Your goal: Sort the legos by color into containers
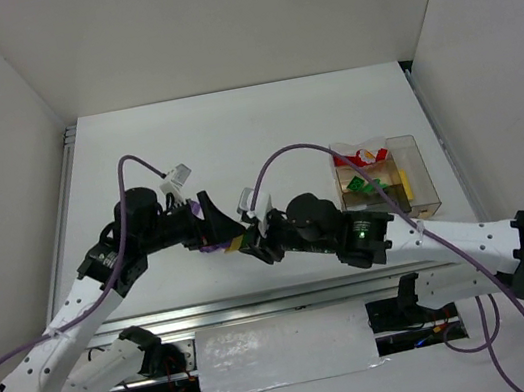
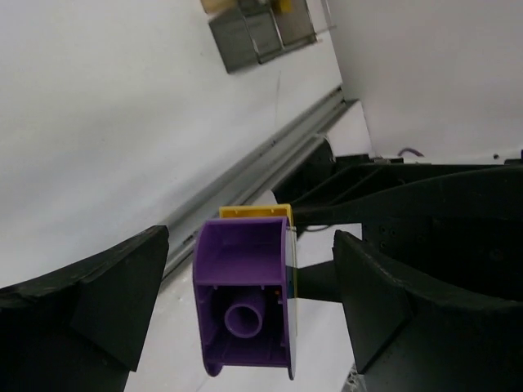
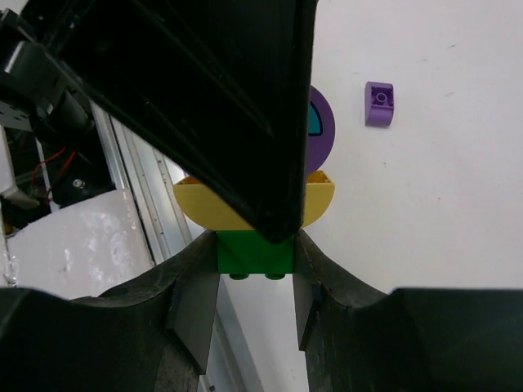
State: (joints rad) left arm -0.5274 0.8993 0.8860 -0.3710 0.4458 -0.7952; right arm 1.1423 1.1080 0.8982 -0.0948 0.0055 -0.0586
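Clamping a green brick (image 3: 255, 253) tight between its fingers, the right gripper (image 3: 255, 273) holds a small stack. A yellow half-round (image 3: 204, 206) sits on the green, with a purple round piece (image 3: 323, 151) beyond it. The left gripper (image 2: 245, 306) stands wide open around the stack's purple brick (image 2: 241, 278), with a gap at each finger. The two meet over the table (image 1: 232, 140), near its front edge. A loose purple brick (image 3: 379, 104) lies on the table. The bins (image 1: 419, 173), well to the right, hold red, green and yellow legos (image 1: 367, 186).
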